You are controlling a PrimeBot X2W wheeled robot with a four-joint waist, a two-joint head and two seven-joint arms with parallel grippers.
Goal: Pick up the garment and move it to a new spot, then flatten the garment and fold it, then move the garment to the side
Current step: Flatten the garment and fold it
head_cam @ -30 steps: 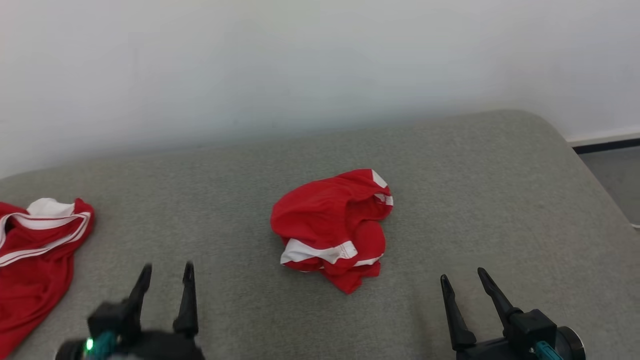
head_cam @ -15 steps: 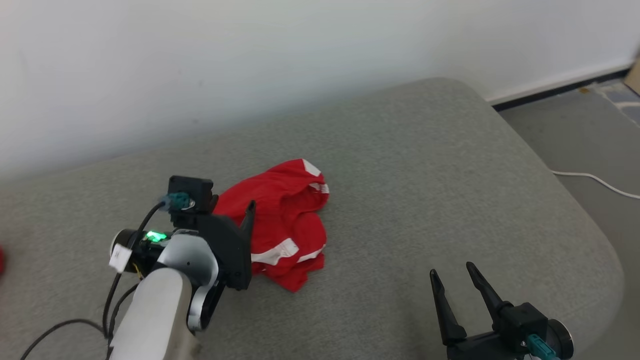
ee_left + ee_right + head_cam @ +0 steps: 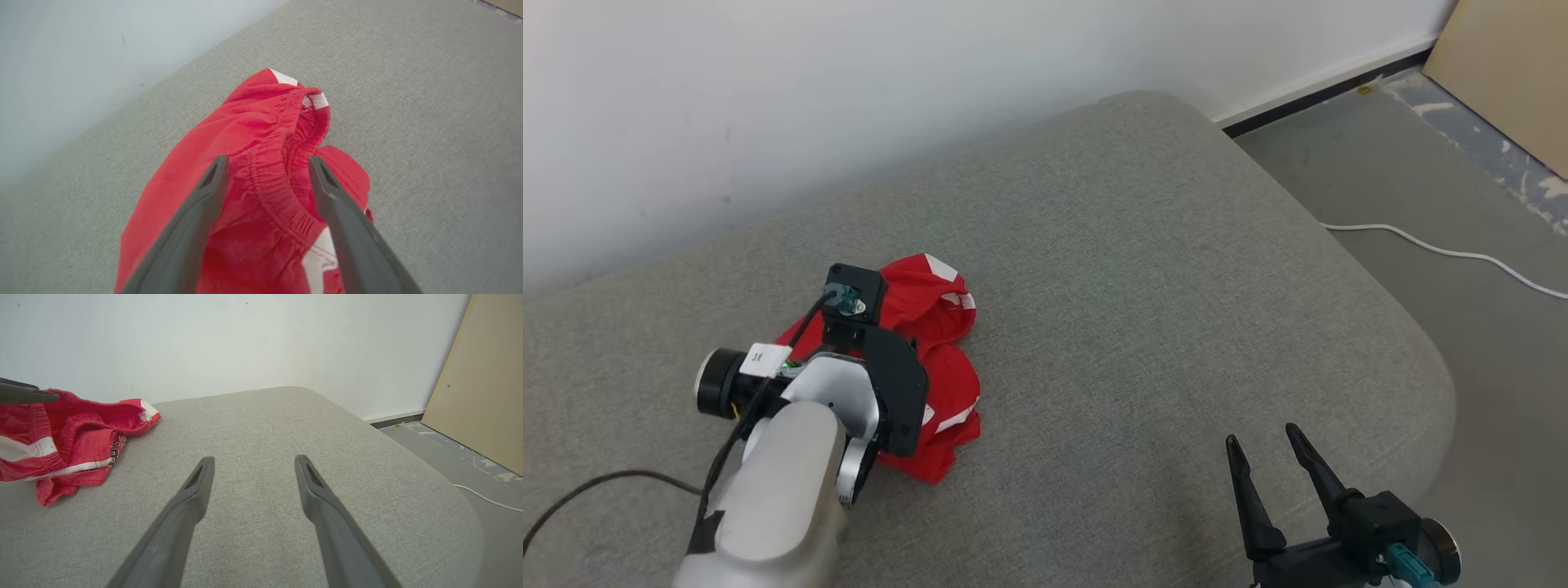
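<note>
Red crumpled garment (image 3: 245, 118) on grey cushion (image 3: 1143, 245), left pincer (image 3: 268, 160) spread astride its waistband (image 3: 271, 192), right pincer (image 3: 1262, 435) also spread, well apart.

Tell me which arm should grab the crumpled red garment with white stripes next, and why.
Left. The left gripper hangs open directly over the crumpled red garment, its fingers straddling the elastic waistband. The right gripper, also open, sits over bare grey cushion, apart from the garment.

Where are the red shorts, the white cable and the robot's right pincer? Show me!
red shorts (image 3: 253, 130): left wrist view, red cloth beside the elastic waistband.
white cable (image 3: 1445, 251): head view, middle of its stretch on the floor.
right pincer (image 3: 1261, 437): head view, midway between its two fingertips.
</note>
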